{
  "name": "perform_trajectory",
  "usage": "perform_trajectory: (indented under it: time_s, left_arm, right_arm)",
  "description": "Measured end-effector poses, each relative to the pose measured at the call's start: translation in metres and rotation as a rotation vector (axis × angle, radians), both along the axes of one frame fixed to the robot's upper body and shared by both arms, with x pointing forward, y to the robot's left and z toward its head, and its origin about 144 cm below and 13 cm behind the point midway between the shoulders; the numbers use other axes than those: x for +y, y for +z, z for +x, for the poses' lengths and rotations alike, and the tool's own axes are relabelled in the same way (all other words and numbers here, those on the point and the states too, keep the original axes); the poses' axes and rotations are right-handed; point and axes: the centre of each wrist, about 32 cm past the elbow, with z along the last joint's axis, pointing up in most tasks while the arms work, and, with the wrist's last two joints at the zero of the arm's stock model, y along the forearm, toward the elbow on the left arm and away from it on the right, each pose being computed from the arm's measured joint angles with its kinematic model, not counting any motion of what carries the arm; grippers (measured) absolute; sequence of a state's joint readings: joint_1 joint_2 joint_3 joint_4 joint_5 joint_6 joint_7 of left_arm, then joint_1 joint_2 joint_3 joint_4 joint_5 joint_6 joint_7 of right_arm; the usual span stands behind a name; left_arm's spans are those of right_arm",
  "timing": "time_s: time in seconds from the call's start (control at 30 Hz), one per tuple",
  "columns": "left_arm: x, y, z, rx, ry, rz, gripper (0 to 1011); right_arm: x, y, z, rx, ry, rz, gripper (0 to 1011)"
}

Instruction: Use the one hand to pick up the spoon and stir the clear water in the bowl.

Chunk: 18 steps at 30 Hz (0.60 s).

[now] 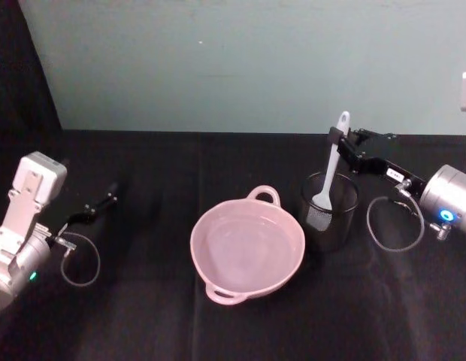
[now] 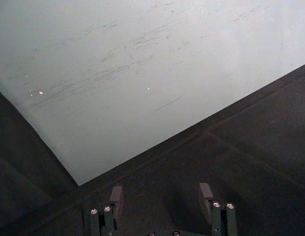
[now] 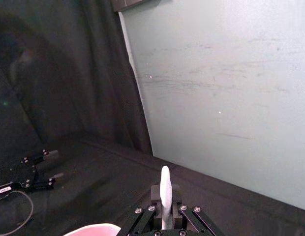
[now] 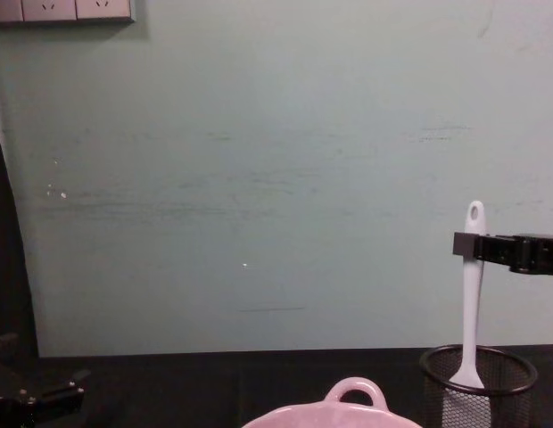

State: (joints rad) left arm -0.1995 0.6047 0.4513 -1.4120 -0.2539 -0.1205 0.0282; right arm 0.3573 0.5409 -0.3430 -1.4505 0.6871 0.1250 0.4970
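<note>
Head view: right gripper point(image 1: 340, 143) clamped on spoon point(image 1: 328, 180) handle, spoon upright in mesh cup point(image 1: 328, 212); bowl point(image 1: 246, 249) just left. Left gripper point(image 1: 105, 201) open, parked.

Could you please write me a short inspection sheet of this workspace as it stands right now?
Surface: table under a black cloth, no spills seen.
Spoon: white spoon upright, blade down in the mesh cup, handle top clamped.
Bowl: pink bowl at centre, left of the cup, with clear water.
Clutter: nothing seen.
Right tool: right tool shut on the spoon's upper handle, above the cup.
Left tool: left tool open, holding nothing, low over the table's left side.
Cables: a loop of cable at the right wrist, another at the left, both over the cloth.
Surroundings: pale green wall behind, wall sockets top left.
</note>
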Motion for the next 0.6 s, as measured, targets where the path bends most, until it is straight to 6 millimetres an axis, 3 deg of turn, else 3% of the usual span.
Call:
perform_trajectory:
  time_s: [0.6]
  left_arm:
    - [0.0,0.0,0.0,0.0,0.0,0.0,1005]
  right_arm:
    - [-0.005,-0.011,0.001,0.043,-0.008,0.055,114]
